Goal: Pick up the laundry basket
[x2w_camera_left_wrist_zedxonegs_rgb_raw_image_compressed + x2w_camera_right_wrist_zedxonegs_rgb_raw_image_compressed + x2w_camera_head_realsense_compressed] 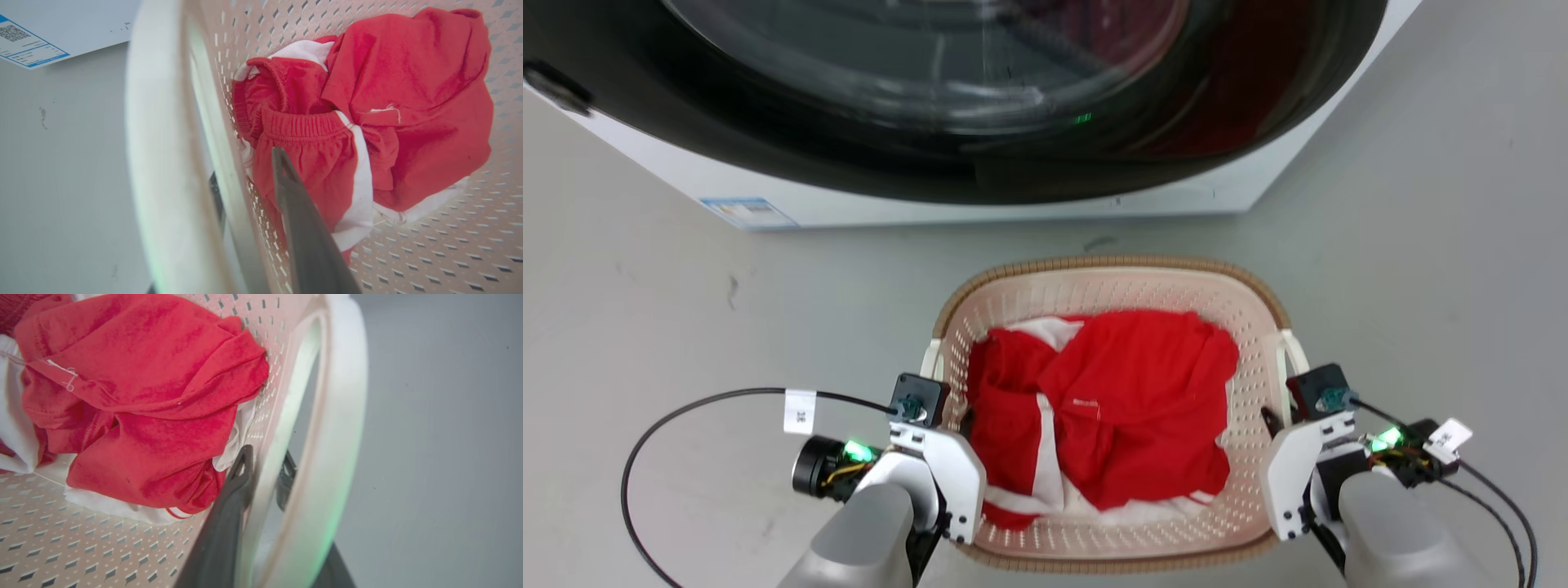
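The laundry basket (1111, 267), cream and perforated with a brown rim, is being lifted off the grey floor before me, holding red and white clothes (1103, 400). My left gripper (960, 425) is at its left side, at the white handle (931, 359). In the left wrist view one finger (302, 228) is inside the wall and the other (215, 196) outside it, close on the wall. My right gripper (1274, 425) is at the right handle (1294, 351). There its inner finger (233, 498) and outer finger (286, 482) pinch the basket wall (265, 416).
A white washing machine (1013, 208) with a big dark round door (931, 82) stands just beyond the basket, with a blue label (747, 212) on its lower left. Grey floor (645, 327) lies open on both sides. Black cables loop out from both wrists.
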